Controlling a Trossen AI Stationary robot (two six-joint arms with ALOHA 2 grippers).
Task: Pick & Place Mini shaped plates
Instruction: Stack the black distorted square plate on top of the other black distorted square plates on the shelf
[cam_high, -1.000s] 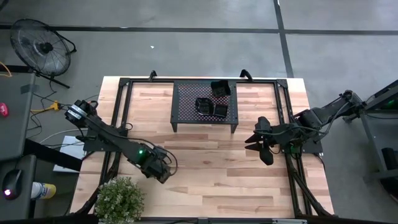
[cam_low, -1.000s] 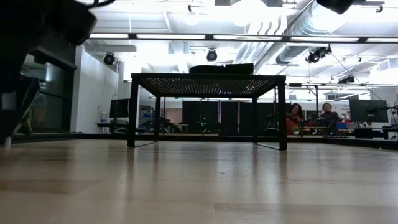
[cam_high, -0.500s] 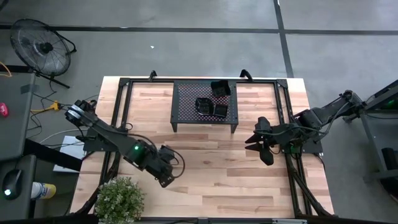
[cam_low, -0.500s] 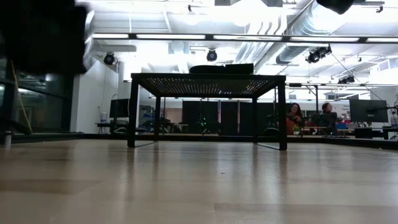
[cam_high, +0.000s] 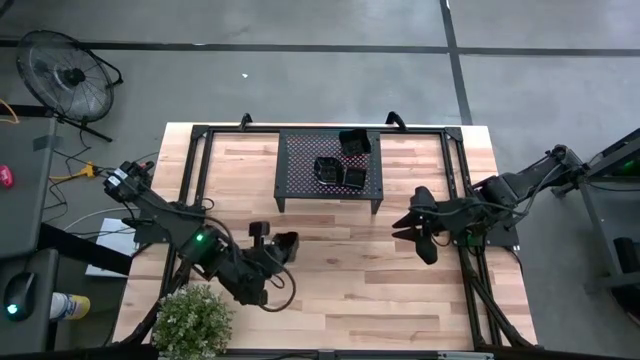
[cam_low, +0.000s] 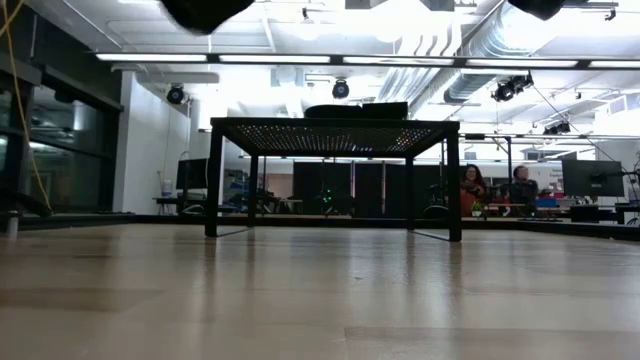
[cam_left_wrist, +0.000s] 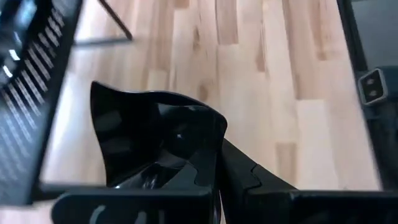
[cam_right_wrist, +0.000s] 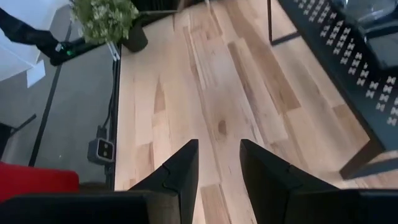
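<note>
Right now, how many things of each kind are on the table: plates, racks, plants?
Mini plates: 4; three on the rack, one in the left gripper
Rack: 1
Potted plant: 1
Total: 6

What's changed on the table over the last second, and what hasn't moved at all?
The left gripper has swung round from pointing at the table's near edge to pointing toward the rack, still shut on a mini plate. The right gripper has stayed put, open and empty, beside the rack. The three plates on the rack have not moved.
</note>
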